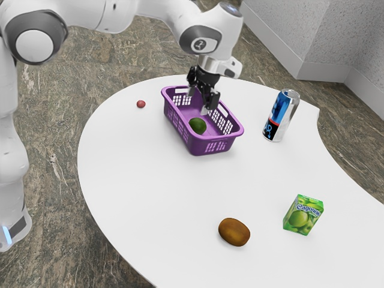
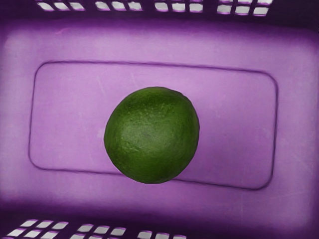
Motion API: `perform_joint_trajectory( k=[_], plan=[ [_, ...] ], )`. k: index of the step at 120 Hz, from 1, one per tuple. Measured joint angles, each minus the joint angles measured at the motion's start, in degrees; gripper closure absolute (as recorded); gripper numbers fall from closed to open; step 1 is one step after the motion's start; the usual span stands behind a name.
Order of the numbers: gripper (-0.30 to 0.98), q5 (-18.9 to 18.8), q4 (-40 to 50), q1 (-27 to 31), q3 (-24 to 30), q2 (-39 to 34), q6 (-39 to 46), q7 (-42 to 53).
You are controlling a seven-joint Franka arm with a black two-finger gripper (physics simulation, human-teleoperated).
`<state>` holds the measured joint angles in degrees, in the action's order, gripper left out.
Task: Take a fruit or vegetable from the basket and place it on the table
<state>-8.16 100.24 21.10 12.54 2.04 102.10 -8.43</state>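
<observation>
While the white arm [image 1: 153, 13] reaches over the purple basket [image 1: 207, 140], its jaws stand wide apart, above the basket's inside. Below them the round green fruit [image 2: 152, 134] lies on the basket's floor, clear of the walls and overlapping one line of the moulded outline. Elsewhere on the white bench [image 1: 132, 174] are a small red ball [image 1: 141, 104], an upright can [image 1: 280, 116], a green juice box [image 1: 303, 215] and, near that box, a brown kiwi [image 1: 234, 232].
</observation>
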Motion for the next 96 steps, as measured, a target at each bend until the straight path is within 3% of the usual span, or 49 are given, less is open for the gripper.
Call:
perform_joint_trajectory(
  k=[36,96],
  plan=[
    [0.00,-0.02,4.77,-0.10,0.02,-1.20,7.70,3.90],
    [0.00,2.40,6.64,-2.91,-2.70,-1.23,8.86,16.67]
  ],
)
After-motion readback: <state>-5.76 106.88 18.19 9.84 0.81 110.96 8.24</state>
